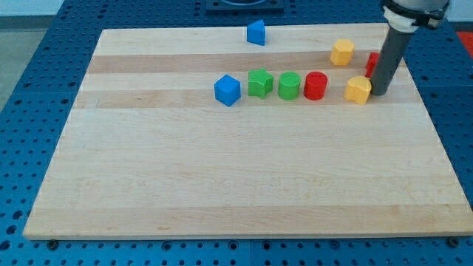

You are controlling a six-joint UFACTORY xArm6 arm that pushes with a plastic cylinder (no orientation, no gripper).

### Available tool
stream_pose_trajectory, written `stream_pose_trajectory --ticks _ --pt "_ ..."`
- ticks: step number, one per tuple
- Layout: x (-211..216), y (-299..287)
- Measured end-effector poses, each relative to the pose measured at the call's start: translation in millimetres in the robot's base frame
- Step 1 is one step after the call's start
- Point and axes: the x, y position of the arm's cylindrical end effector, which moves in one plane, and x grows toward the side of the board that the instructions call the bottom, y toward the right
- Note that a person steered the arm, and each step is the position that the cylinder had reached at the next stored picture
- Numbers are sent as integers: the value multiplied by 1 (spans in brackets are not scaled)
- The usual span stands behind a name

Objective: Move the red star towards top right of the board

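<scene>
Camera view shows my tip (pixel 381 92), a bare jawless rod, hiding the light, rigid red star (pixel 372 63); push its near-left side.

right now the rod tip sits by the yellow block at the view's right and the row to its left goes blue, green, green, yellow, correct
Not quite. The camera view shows the row ending in a red block, not yellow: blue block, green block, green block, red. My tip does sit by the yellow block.

A pale wooden board (pixel 244 192) lies on a blue perforated table (pixel 44 89) under even light
</scene>
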Motion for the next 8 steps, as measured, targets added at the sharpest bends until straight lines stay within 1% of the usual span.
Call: stream_pose_trajectory --ticks 1,2,3,4,5,6,7,8 --pt "-2 25" --pt "-16 24" --pt "-21 20" --pt "-21 31" --pt "-33 30" --pt "-45 11" --pt "-46 -10" --pt "-46 -16"
